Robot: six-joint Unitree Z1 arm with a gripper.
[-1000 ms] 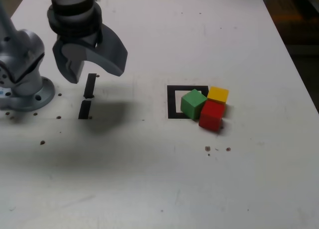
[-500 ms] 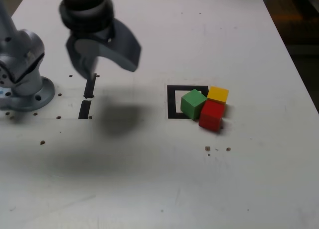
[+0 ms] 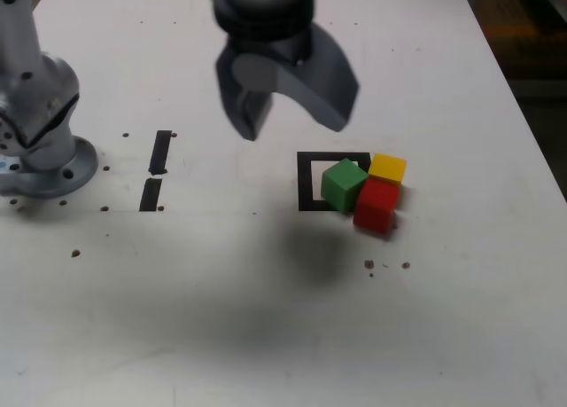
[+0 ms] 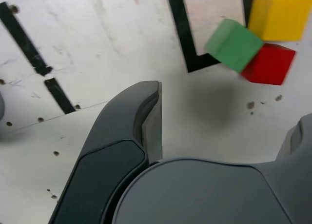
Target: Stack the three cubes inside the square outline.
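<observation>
- Green cube (image 3: 345, 185) overlaps the square outline's (image 3: 305, 183) near edge, touching the red cube (image 3: 376, 205).
- Yellow cube (image 3: 387, 168) sits by the right edge.
- Bare table (image 3: 461, 292) nearer the camera.
- My gripper (image 3: 291, 128) hovers wide, empty.

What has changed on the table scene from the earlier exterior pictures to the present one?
The open gripper moved towards the exterior view's right, nearer the cubes, its shadow travelling along; nothing was grasped or released. The green cube, red cube, yellow cube and square outline stayed put.
</observation>
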